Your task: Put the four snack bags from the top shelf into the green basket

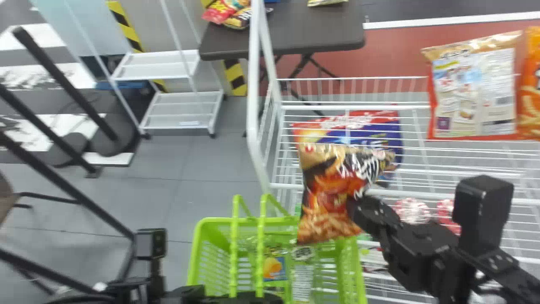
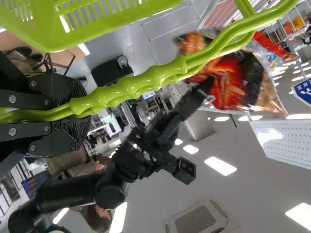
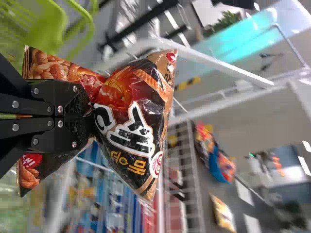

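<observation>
Pinched between the closed-in fingers of the right gripper (image 1: 358, 209), a black-and-red snack bag (image 1: 327, 185) hangs right of centre in the head view, its lower end overlapping the far rim of the green basket (image 1: 201, 240). The right wrist view catches the right gripper (image 3: 87, 114) gathering the bag at its middle, the wrapper crumpled into a waist and flaring out on both sides. At the bottom edge of the head view, the left gripper (image 1: 249, 298) grips the basket's twin green handles (image 1: 261, 240); in the left wrist view, the handles run together out from between its fingers. Inside the basket, at bottom centre of the head view, sit a blue-and-yellow pack (image 1: 274, 269) and, just beside it, a pale pack (image 1: 302, 274). Above the held bag in that frame, a red-and-blue bag (image 1: 379, 131) shows through the bars of the white wire rack (image 1: 350, 105). Toward the upper right, a red-and-tan bag (image 1: 498, 97) lies on the rack, with an orange bag (image 1: 532, 93) beside it at the frame's edge. Beyond, at top centre, a dark table (image 1: 312, 31) bears more bags (image 1: 219, 12), and a white shelf unit (image 1: 181, 101) stands at upper left.
</observation>
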Available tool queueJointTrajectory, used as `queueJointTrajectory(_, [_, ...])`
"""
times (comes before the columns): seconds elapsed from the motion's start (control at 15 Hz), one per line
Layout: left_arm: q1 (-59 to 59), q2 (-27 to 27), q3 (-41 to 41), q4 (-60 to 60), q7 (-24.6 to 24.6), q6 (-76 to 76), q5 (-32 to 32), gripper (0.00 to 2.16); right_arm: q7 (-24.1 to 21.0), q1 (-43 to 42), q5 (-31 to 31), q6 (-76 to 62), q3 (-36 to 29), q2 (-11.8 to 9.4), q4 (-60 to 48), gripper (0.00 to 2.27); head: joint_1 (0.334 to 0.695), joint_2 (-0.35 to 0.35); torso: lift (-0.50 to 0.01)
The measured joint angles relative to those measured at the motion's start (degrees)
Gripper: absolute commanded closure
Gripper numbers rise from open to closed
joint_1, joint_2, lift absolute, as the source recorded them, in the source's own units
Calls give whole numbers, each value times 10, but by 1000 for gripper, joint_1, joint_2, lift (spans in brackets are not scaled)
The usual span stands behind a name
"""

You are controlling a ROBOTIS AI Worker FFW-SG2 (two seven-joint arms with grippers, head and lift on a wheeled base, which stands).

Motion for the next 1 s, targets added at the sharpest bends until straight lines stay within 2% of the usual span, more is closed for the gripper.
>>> queueJointTrajectory(0.13, [1, 0, 0, 0, 0, 0, 0, 2145, 2, 10, -5, 21, 24, -8, 3, 2243, 695, 350, 0])
queueJointTrajectory(0.4, [0, 0, -1, -1, 0, 0, 0, 2145, 3, 15, -16, 57, 62, -20, 23, 2240, 695, 350, 0])
queueJointTrajectory(0.67, [-2, 0, -2, -1, 0, 0, 0, 2145, -13, -43, -20, 81, 120, -19, 116, 2213, 695, 350, 0])
queueJointTrajectory(0.73, [-3, 0, -2, -1, 0, 0, 0, 2145, -21, -71, -22, 67, 142, -17, 157, 1993, 695, 350, 0])
queueJointTrajectory(0.8, [-3, -1, -2, -1, 0, 0, 0, 2145, -30, -102, -24, 49, 165, -12, 201, 1440, 695, 350, 0])
queueJointTrajectory(0.87, [-3, -1, -2, -1, 0, 0, 0, 2145, -32, -126, -26, 38, 180, -7, 233, 269, 695, 350, 0])
queueJointTrajectory(0.93, [-3, -1, -2, -1, 0, 0, 0, 2145, -33, -146, -30, 33, 193, -1, 260, -1, 695, 350, 0])
queueJointTrajectory(1.0, [-3, -2, -2, -1, 0, 0, 0, 2145, -31, -157, -33, 29, 200, 2, 274, -1, 695, 350, 0])
